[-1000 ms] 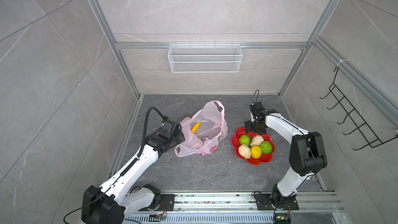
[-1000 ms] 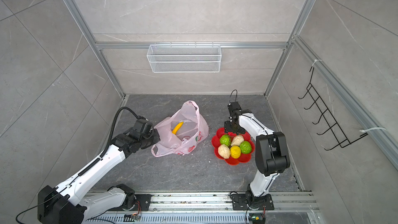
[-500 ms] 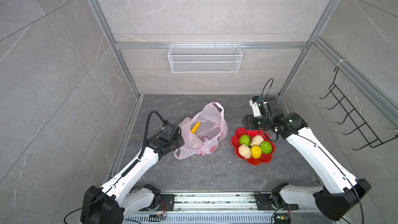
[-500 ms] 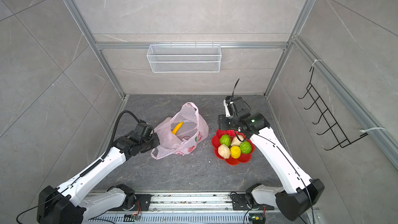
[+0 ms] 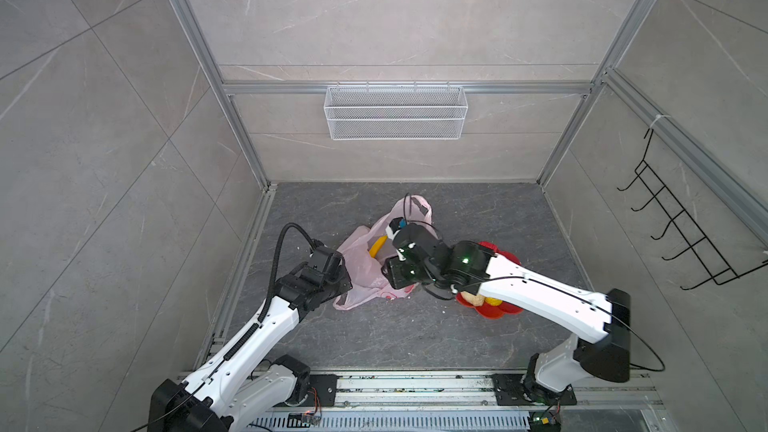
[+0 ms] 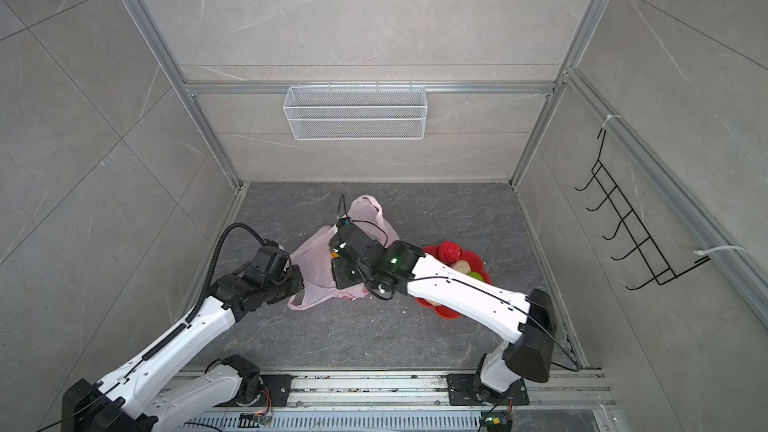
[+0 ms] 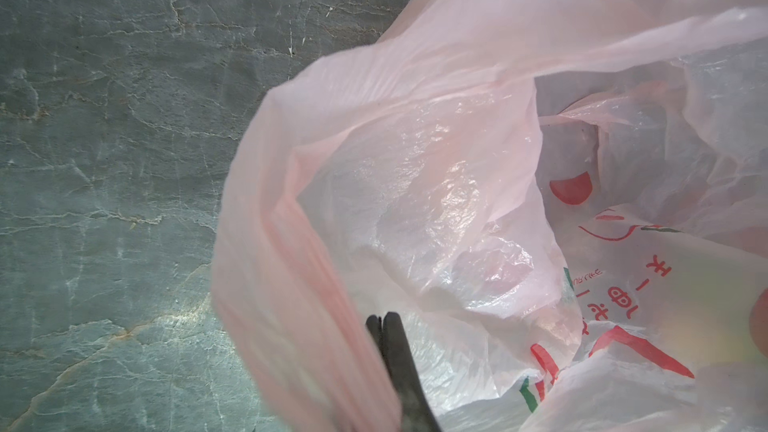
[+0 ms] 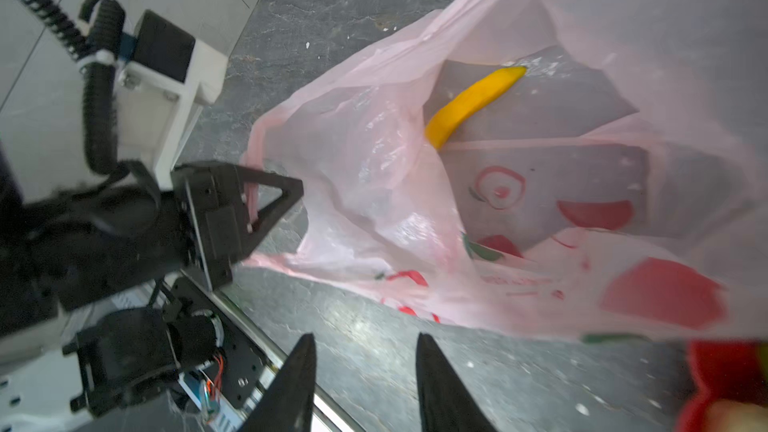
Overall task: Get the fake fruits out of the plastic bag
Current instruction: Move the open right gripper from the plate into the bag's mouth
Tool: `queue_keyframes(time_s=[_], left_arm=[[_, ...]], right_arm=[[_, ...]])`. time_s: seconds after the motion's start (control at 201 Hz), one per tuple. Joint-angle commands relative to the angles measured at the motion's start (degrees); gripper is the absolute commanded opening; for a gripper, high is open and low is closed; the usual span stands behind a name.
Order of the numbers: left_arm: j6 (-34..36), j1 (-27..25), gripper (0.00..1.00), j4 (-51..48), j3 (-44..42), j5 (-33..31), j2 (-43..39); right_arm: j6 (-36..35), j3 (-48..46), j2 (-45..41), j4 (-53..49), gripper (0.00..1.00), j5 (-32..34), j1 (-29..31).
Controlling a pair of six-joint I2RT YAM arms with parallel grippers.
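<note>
Right gripper (image 8: 365, 338), spread and empty, just swung over to the plastic bag (image 8: 374, 168) for the banana (image 8: 473, 103); left gripper (image 7: 382, 320) pinches its rim.

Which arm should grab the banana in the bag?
Right. The right tool, open and empty, faces the long yellow plastic banana; the left tool is shut on the thin pale-pink plastic bag.

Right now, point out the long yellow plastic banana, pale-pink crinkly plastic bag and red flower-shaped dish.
banana (image 8: 473, 101): right wrist view, mid-body.
plastic bag (image 7: 415, 184): left wrist view, crinkled wall.
dish (image 5: 496, 312): a top view, near rim.
</note>
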Motion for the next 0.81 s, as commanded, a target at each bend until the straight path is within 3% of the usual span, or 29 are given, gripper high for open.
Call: queue_keyframes(time_s=[0.0,0.194,0.801], left_arm=[[-0.54,0.08,0.00,-0.33,-0.47,0.89,-2.11],[-0.53,0.04,0.00,-2.10,-0.74,-0.82,-4.06],[-1.59,0.04,0.00,-5.26,-2.16,-3.90,-6.59]], right_arm=[[5.50,2.91,5.41,5.95,0.40,4.23,-0.49],[6.72,8.44,15.69,3.78,0.36,7.60,-3.30],[5.79,22.94,35.02,-3.24,0.30,7.48,-9.10]])
